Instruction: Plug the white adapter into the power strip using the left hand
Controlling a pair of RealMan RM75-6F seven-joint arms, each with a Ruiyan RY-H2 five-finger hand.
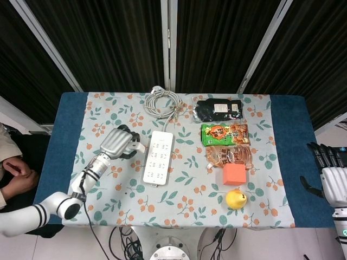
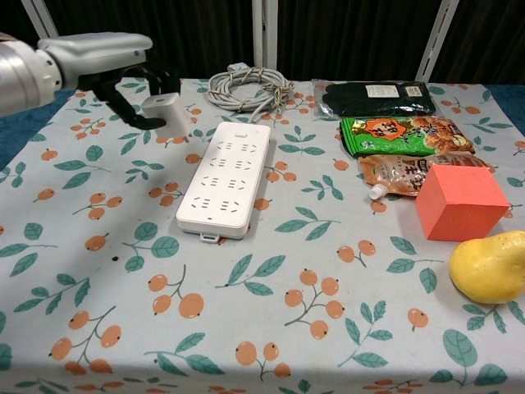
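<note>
The left hand (image 2: 123, 78) held the white adapter (image 2: 166, 115) in curled fingers, raised just left of the far end of the power strip (image 2: 225, 179).

My left hand (image 1: 118, 143) holds the adapter (image 2: 166, 116) just left of the power strip (image 2: 226, 178), which lies mid-surface (image 2: 271, 328). Behind the strip sits its coiled cable (image 2: 246, 88). To the strip's right, three packets (image 2: 402, 134) run front to back; before them stand a cube (image 2: 459, 201) and then a pear (image 2: 490, 267). My right hand (image 1: 332, 176) hangs off the surface's right edge.
</note>
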